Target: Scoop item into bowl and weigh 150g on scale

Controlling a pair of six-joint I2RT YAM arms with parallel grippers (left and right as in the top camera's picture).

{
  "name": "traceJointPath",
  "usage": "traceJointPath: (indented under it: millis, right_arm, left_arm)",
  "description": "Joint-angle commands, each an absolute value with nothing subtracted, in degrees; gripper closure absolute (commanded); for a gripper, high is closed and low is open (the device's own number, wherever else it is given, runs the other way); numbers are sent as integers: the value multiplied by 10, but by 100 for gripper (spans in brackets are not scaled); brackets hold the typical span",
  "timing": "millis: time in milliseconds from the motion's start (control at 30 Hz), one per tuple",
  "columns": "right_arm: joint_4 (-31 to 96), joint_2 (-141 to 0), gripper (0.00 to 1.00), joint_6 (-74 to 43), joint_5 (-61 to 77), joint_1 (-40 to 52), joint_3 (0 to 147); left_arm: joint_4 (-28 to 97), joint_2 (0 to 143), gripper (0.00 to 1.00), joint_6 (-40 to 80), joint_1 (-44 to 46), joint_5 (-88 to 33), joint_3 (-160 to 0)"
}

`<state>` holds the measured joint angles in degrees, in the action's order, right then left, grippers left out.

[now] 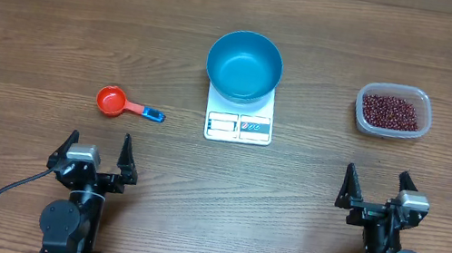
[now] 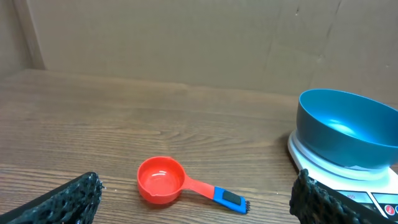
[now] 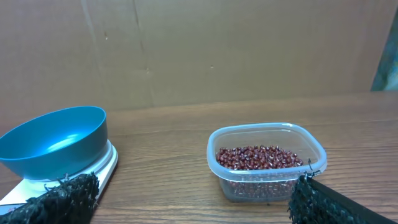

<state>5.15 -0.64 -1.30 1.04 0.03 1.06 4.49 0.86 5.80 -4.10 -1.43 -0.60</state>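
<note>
Nothing is scooped yet, so the job is judged to be at its very start.

Nothing is held by the left fingers [image 1: 126,154] or the right fingers [image 1: 348,185]; both pairs are spread wide. The beans [image 1: 392,110] are kept in the clear tub [image 1: 424,123] on the right, well apart from the empty blue bowl [image 1: 245,63], which is set on the white scale [image 1: 239,126]. The red scoop [image 1: 111,101] is laid flat on the surface [image 1: 42,13] near the left fingers. It is probably to be picked up first, with a low, careful pinch on its handle. Nothing is seen in the way.
</note>
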Motion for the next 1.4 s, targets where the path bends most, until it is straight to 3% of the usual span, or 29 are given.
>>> traceJointPath:
  millis: [0,900,1367]
  right_arm:
    - [48,-3,0,-14,5,-2,4]
    - [48,-3,0,-14,5,-2,4]
    - [48,-3,0,-14,5,-2,4]
  left_arm:
    - [44,3,0,49,-41,-10,-3]
    - [26,3,0,54,-41,-45,-42]
    - [199,18,0,107,-41,-22,-198]
